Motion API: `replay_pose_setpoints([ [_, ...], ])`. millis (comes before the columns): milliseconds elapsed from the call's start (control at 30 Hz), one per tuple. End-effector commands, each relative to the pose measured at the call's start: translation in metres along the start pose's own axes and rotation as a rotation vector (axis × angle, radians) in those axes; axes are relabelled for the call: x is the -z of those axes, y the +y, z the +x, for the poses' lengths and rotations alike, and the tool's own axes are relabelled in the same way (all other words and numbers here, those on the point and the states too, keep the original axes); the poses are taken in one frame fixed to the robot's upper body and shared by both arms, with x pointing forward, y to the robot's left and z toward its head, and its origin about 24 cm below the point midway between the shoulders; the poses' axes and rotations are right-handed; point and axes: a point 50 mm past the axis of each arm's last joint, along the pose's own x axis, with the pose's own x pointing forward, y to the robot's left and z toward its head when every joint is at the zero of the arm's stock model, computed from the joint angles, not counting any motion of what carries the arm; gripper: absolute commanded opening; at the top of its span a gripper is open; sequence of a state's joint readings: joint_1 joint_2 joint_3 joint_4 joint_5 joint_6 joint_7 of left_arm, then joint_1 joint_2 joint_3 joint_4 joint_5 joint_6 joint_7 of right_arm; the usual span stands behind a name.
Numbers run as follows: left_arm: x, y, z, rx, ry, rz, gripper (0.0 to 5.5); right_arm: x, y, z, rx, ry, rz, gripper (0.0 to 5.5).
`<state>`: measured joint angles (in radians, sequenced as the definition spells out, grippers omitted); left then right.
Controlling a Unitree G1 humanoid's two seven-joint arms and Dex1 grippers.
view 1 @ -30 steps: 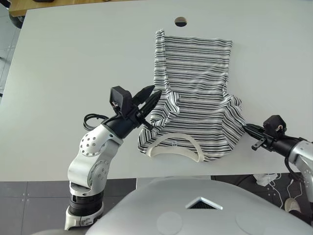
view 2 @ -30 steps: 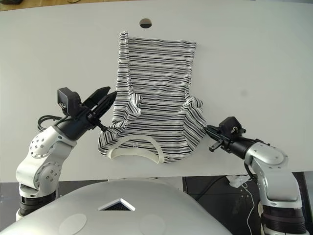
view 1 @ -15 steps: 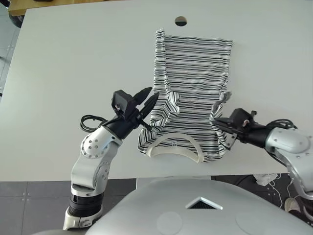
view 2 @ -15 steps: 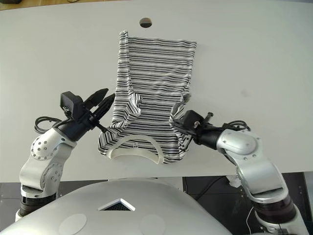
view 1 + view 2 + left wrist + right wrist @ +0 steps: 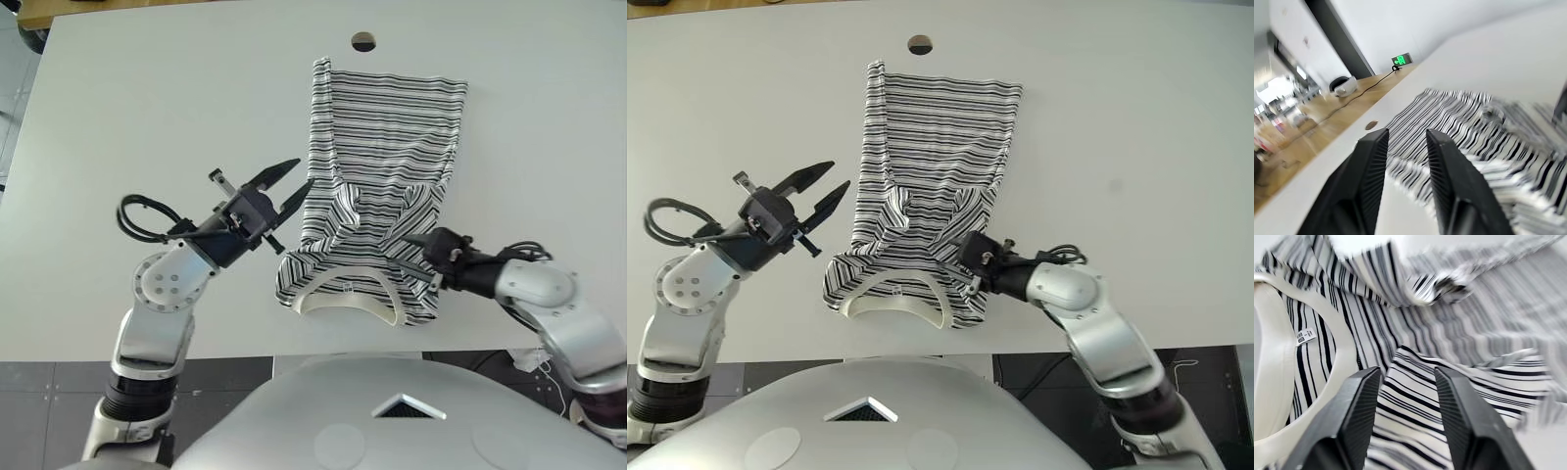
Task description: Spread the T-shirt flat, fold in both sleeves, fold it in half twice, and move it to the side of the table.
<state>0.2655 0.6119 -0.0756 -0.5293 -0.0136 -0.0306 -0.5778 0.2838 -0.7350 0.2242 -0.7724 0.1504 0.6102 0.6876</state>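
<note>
Left end effector [image 5: 304, 172]: jaws partly open, nothing held. It is raised off the tabletop [image 5: 147, 98], tips aimed at the T-shirt [image 5: 387, 137]. The shirt's near side edge is just beyond the tips; contact cannot be confirmed. In the left wrist view the striped cloth is seen past both fingers [image 5: 1371, 171], out ahead of them.

Right end effector [image 5: 1408, 374]: jaws parted to a moderate gap and laid low over the shirt's collar end. Striped fabric is seen between and under the fingers [image 5: 1359, 416]. A folded fabric edge sits just past the tips. Whether any cloth is pinched cannot be told.

The T-shirt is spread lengthwise on the tabletop, between the two end effectors. The hem end is farthest from both, and the body there is mostly flat. The white collar [image 5: 348, 294] is between them, just beside the right end effector's tips, with a small label [image 5: 1304, 336] inside it.

The sleeve on the right end effector's side [image 5: 421, 201] is turned in over the body, just ahead of that end effector. The sleeve on the left end effector's side [image 5: 338, 211] is bunched and rumpled on the body, a little past the left tips.

A round cable hole [image 5: 362, 41] is seen in the tabletop beyond the hem, well apart from both end effectors.
</note>
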Motion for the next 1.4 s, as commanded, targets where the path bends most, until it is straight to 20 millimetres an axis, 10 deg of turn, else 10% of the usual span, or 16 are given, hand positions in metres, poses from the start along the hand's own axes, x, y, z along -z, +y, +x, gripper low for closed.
replay_pose_setpoints([
  [33, 0.012, 0.014, -0.011, 0.146, 0.095, 0.272, 2.1, 0.0, -0.005, -0.032, 0.049, 0.042, -0.084, 2.72],
  [333, 0.037, -0.009, -0.061, 0.692, 0.335, 0.203, 3.37, 0.037, 0.025, -0.043, -0.115, 0.239, -0.245, 4.06],
  [800, 0.047, -0.053, -0.036, 0.727, 0.272, 0.168, 3.37, 0.046, 0.035, -0.009, -0.184, 0.221, -0.372, 4.06],
  [1000, 0.045, -0.058, -0.032, 0.732, 0.247, 0.16, 3.4, 0.048, 0.046, -0.009, -0.271, 0.233, -0.357, 3.07],
  [1400, 0.041, -0.061, -0.031, 0.764, 0.234, 0.139, 1.58, 0.052, 0.039, -0.017, -0.213, 0.275, -0.225, 0.97],
])
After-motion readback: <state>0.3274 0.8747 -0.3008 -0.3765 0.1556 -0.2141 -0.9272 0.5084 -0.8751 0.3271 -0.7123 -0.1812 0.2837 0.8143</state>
